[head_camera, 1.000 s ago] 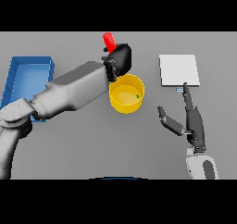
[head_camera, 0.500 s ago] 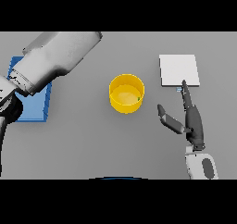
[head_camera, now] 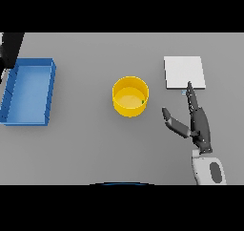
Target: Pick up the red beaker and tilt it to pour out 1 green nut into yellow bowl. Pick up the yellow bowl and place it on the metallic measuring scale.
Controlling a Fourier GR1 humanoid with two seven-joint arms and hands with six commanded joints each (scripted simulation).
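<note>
Although it sits alone near the middle of the flat grey table (head_camera: 95,149), the round yellow plastic-looking bowl (head_camera: 130,97) is the thing to think about now: it stands upright, open side up, with a tiny green nut (head_camera: 142,101) lying inside against its right wall, so the pouring step looks done and the lift onto the scale is what remains. Judging by its thin wall and small load, the bowl should be light and stiff, though its smooth, slightly tapered side may be slippery; a pinch over the rim on the right side, or a wrap round the wall from the right, seems the surest hold, and it should be kept level so the nut does not roll out. To the right and a little farther off lies the square, pale metallic measuring scale (head_camera: 184,72), flat and low, well apart from the bowl, so the carry is short and mostly sideways. Nearer and right of the bowl is the robot's dark right hand (head_camera: 198,122), fingers straight and spread, thumb held out toward the bowl, holding nothing, its fingertips just at the scale's near edge. Far to the left rests a shallow blue rectangular tray (head_camera: 13,111), well apart from everything else. The dark left hand is cut off at the top-left edge, and the red beaker does not show in this view.
</note>
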